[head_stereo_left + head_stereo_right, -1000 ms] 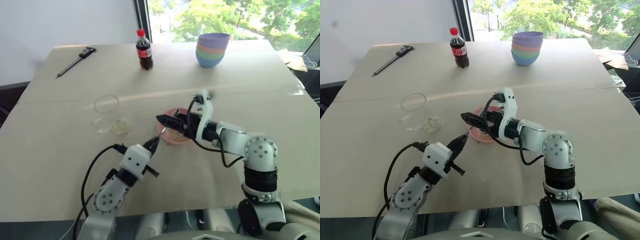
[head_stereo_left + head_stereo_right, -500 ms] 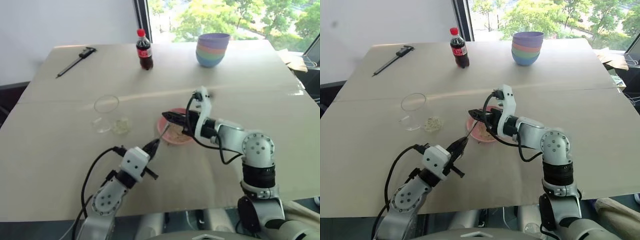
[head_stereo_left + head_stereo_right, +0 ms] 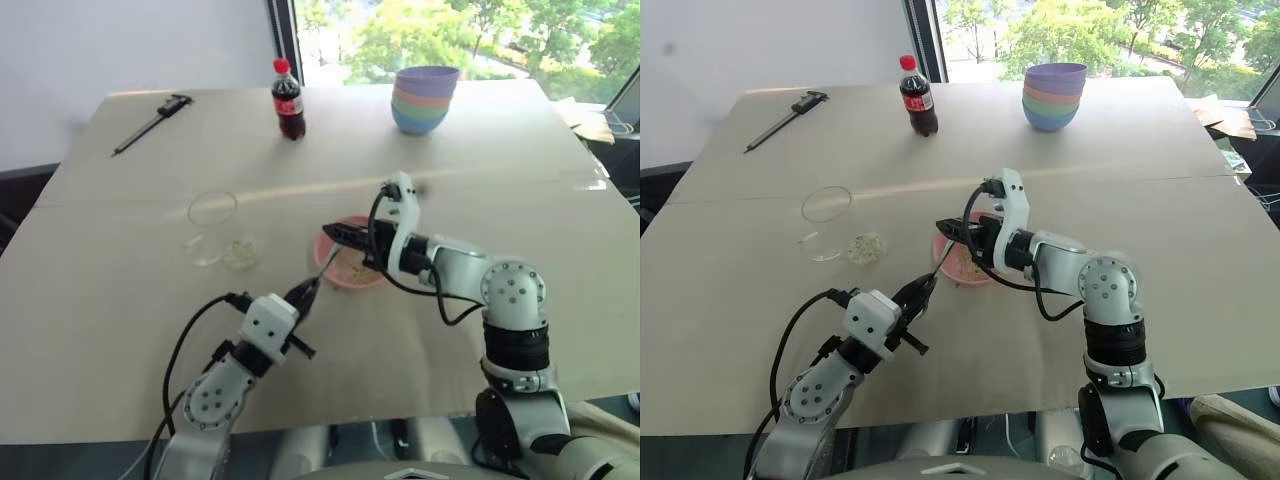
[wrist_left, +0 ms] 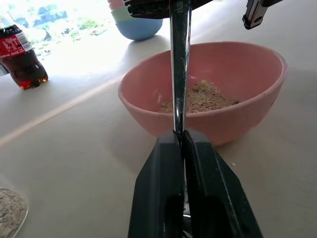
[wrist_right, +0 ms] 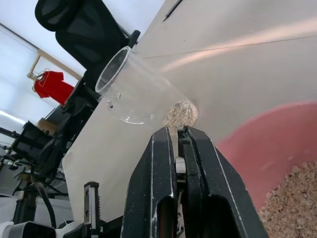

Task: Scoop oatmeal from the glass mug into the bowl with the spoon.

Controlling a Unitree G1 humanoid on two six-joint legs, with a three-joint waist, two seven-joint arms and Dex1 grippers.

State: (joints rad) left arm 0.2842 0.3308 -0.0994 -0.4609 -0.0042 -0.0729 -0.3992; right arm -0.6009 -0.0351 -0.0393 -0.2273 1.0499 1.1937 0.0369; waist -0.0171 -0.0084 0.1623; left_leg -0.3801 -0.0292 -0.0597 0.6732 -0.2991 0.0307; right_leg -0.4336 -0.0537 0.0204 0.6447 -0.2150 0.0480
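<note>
The silver spoon [image 3: 322,262] hangs slanted over the table, held at both ends. My left gripper [image 3: 307,290] is shut on its lower handle, seen close in the left wrist view [image 4: 182,136]. My right gripper [image 3: 330,233] is shut on its upper end [image 5: 176,131], above the near-left rim of the pink bowl [image 3: 345,283]. The bowl holds some oatmeal [image 4: 198,96]. The clear glass mug [image 3: 212,225] stands upright to the left. A small heap of oatmeal [image 3: 240,252] lies inside it.
At the back of the table stand a cola bottle [image 3: 288,100] and a stack of coloured bowls [image 3: 426,98]. A dark caliper [image 3: 152,122] lies at the back left. The table's front edge runs under my arms.
My right gripper, open around the spoon's upper end a second ago, has shut on it. The left gripper keeps its place and its hold on the handle.
</note>
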